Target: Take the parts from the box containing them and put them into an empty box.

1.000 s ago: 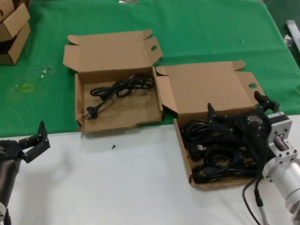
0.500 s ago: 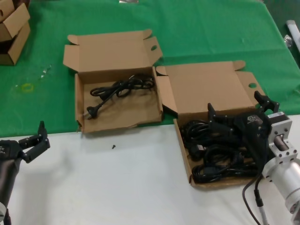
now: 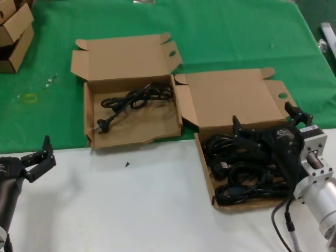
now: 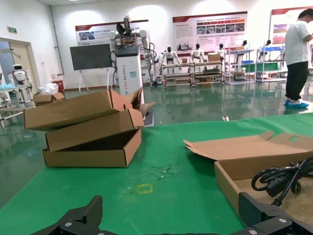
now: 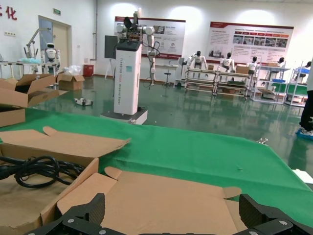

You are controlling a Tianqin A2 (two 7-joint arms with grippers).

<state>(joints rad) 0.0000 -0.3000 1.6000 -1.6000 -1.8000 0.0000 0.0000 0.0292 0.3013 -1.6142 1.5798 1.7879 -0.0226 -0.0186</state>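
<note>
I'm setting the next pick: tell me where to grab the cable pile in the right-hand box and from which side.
Grip a raised loop of the black cable pile, coming straight down from above: the walls of its box block side approaches, and the tangled coils offer loops for pinching. The right hand, open, hangs over it.

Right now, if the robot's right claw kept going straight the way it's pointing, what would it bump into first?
Probably the raised lid of the box of cables. The right gripper, open, hovers over that box, pointing at the lid. Depth is hard to judge, so it may pass just above.
</note>
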